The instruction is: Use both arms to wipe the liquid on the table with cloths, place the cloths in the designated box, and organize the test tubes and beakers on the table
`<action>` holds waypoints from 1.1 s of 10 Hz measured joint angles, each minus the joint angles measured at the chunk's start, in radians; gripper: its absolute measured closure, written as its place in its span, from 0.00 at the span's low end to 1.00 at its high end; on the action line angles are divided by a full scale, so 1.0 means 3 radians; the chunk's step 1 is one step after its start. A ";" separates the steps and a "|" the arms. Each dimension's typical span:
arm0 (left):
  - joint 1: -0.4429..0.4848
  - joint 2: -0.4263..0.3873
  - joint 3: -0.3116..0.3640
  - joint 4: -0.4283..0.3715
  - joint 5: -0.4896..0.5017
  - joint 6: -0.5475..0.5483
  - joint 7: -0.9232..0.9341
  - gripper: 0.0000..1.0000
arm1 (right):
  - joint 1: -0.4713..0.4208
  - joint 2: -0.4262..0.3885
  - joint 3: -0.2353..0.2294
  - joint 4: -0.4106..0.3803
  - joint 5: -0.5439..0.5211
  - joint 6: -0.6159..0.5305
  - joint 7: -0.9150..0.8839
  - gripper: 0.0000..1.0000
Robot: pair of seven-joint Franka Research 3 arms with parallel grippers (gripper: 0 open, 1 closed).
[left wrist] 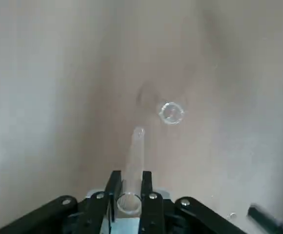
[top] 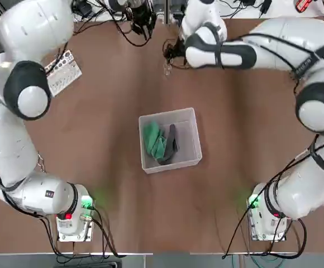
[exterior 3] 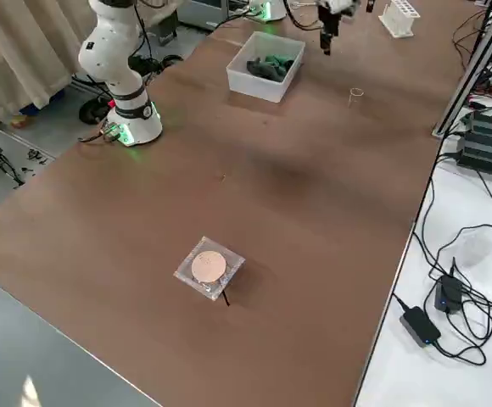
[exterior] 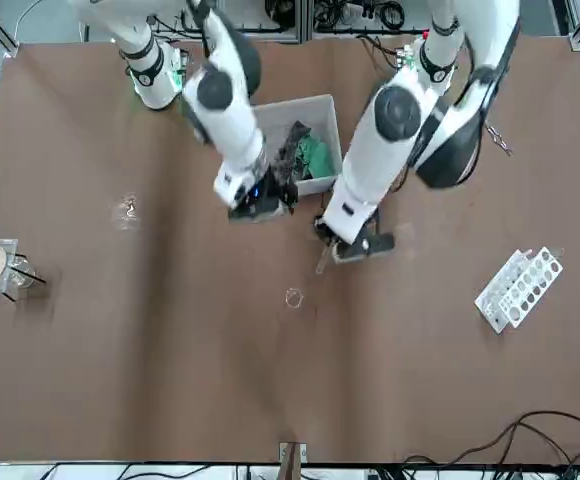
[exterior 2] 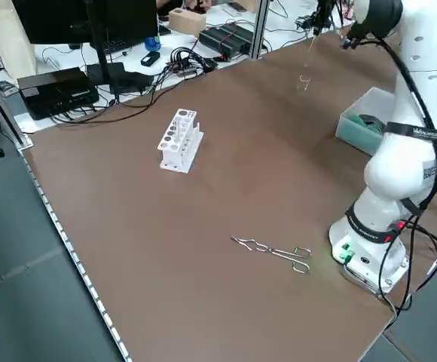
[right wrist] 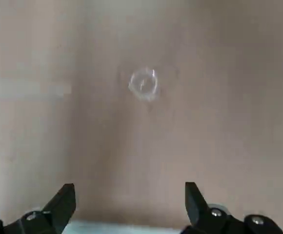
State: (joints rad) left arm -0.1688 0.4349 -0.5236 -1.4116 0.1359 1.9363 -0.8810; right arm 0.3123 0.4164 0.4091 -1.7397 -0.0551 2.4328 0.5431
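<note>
The left hand (left wrist: 129, 187) is clamped on a clear glass test tube (left wrist: 133, 156), held near its open mouth so the rounded end points down toward the surface (top: 95, 139), just short of a small glass beaker (left wrist: 171, 113) standing upright. The right hand (right wrist: 129, 204) hangs above the same beaker (right wrist: 144, 84) with its jaws spread wide and nothing between them. Both cloths, green (top: 152, 139) and dark grey (top: 171, 142), already lie in the box (top: 191, 120); the white rack (exterior: 519, 287) stands well apart. Tube and beaker are thin, light, slick glass, likely to slip or crack: the beaker is best pinched gently across its rim, the tube kept vertical over a rack hole
</note>
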 joint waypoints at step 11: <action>0.0229 -0.0455 0.2370 -0.0141 -0.0478 -0.0630 0.1704 0.79 | -0.0809 0.0666 0.0159 0.0794 0.0973 -0.0432 -0.2675 0.00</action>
State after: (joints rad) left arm -0.1001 0.2983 0.1875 -1.4538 -0.0074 1.7474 -0.3697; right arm 0.0695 0.6161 0.4567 -1.5014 0.2369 2.3032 -0.2594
